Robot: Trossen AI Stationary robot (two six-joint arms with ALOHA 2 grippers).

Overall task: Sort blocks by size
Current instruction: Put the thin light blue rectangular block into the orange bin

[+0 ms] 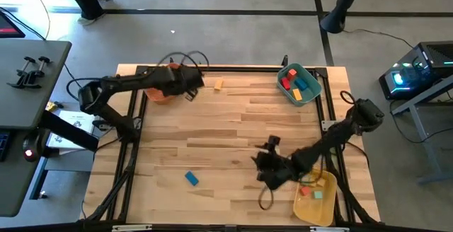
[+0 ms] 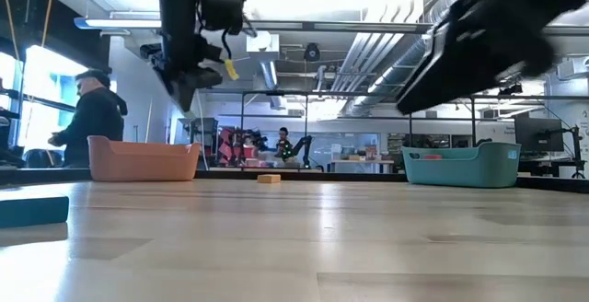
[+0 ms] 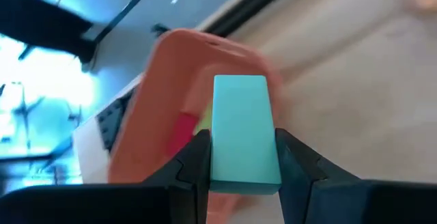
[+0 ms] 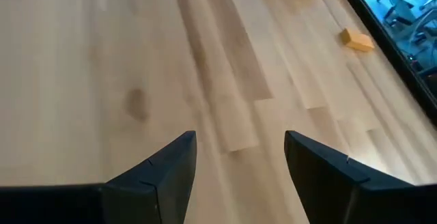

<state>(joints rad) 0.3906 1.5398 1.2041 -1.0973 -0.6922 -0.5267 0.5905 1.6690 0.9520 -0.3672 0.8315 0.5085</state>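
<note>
My left gripper (image 1: 173, 83) hangs above the orange bin (image 1: 161, 95) at the table's far left and is shut on a teal bar-shaped block (image 3: 240, 128). The bin (image 3: 171, 94) lies below the block, with something red and something green inside. My right gripper (image 4: 239, 162) is open and empty, low over bare table at the near right (image 1: 272, 165), beside the yellow bin (image 1: 316, 198). A small orange block (image 1: 218, 85) lies on the table at the far middle. A blue block (image 1: 191, 178) lies near the front edge. My left gripper pinches the teal block's two long sides (image 3: 217, 157) between its two fingers, at the end nearest the wrist. The block's other end sticks out past the fingertips (image 3: 199, 149). The block is lifted clear, above the orange bin.
The teal bin (image 1: 299, 83) at the far right holds red, blue and yellow blocks. The yellow bin holds a few small blocks. In the low view the orange bin (image 2: 143, 159) and the teal bin (image 2: 460, 166) stand at the far edge. A person (image 2: 92, 109) stands beyond the table.
</note>
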